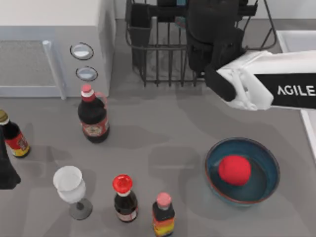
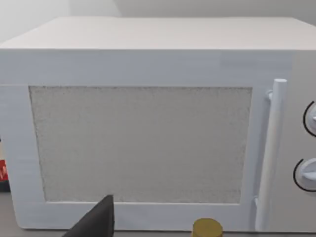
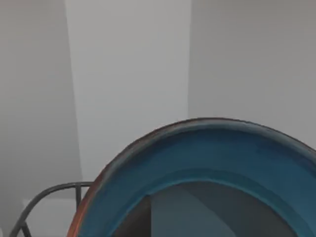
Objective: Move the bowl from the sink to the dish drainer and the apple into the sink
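Filling the lower part of the right wrist view, the bowl sits close under that camera with a dish drainer wire beside it, and from above the right gripper hangs over the dish drainer hiding the bowl, so whether its fingers clasp the rim I cannot tell. A second teal bowl on the table holds the apple (the sink is cut off at the right edge). The left gripper is parked at the table's left edge, before the microwave.

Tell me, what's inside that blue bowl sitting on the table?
A red apple rests inside the blue bowl on the grey table. The bowl's floor right under the apple is covered.
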